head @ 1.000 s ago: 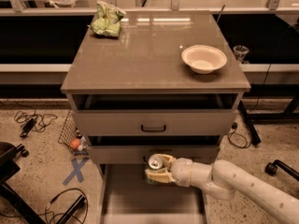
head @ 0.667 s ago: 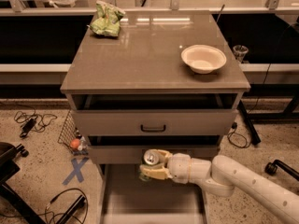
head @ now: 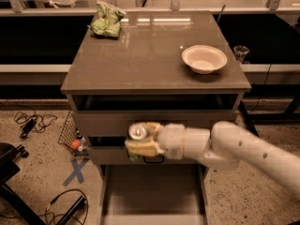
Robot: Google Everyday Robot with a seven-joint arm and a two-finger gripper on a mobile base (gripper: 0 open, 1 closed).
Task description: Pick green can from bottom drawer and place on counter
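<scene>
The green can [head: 138, 134] shows mostly as its shiny silver top, held upright between the cream fingers of my gripper [head: 139, 140]. The gripper is shut on the can and holds it in front of the middle drawer's face, above the pulled-out bottom drawer [head: 152, 193], whose flat grey floor is bare. My white arm reaches in from the lower right. The counter [head: 150, 50] lies above and behind the can.
A cream bowl [head: 204, 58] sits on the counter's right side. A light green snack bag [head: 107, 20] lies at its back left corner. Cables [head: 30, 122] and a blue floor mark [head: 76, 170] are left of the cabinet. A black base [head: 11, 172] stands at lower left.
The gripper has carried the can upward and to the left, from just over the bottom drawer to the level of the middle drawer's face.
</scene>
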